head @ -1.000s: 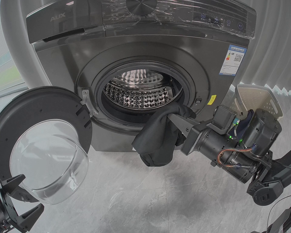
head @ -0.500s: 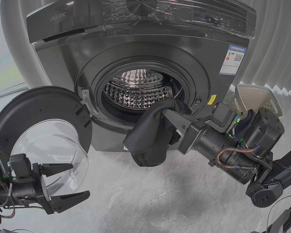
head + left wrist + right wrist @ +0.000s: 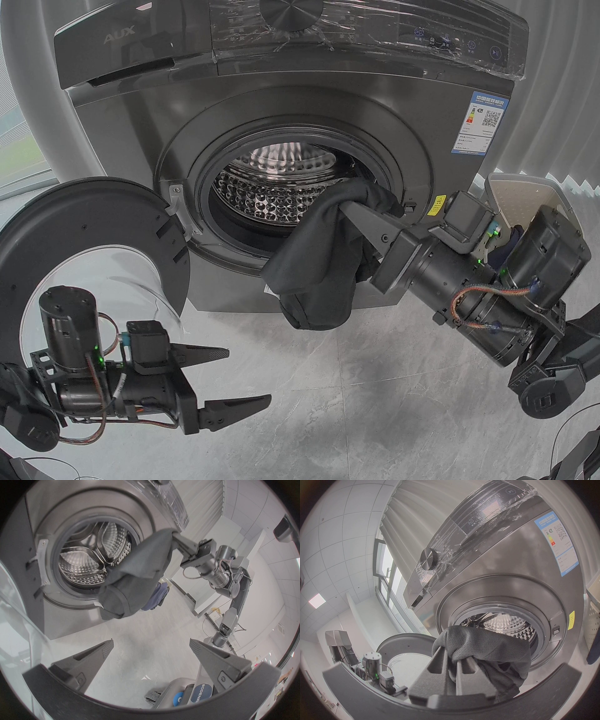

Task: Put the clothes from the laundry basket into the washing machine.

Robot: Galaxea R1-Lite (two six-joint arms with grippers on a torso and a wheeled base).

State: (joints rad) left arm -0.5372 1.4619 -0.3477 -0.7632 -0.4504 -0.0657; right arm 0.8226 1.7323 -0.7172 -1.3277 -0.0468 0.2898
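Observation:
My right gripper (image 3: 357, 205) is shut on a dark grey garment (image 3: 319, 256) at the right rim of the washing machine's (image 3: 275, 94) open drum (image 3: 281, 187). The cloth hangs down in front of the machine, outside the drum. The right wrist view has the garment (image 3: 484, 655) pinched between the fingers (image 3: 467, 673). My left gripper (image 3: 240, 380) hangs open low on the left above the floor, pointing right, with nothing in it (image 3: 150, 655). The cream laundry basket (image 3: 531, 203) stands to the right of the machine, behind my right arm, with a blue garment (image 3: 500, 253) in it.
The machine's round door (image 3: 87, 262) is swung open to the left, its glass bowl facing out just behind my left arm. Grey tiled floor (image 3: 350, 400) lies between the two arms. White curtains (image 3: 562, 112) hang behind the basket.
My left arm has lowered and moved right from the bottom left corner, gripper staying open. My right gripper has lifted the garment slightly toward the drum's right rim.

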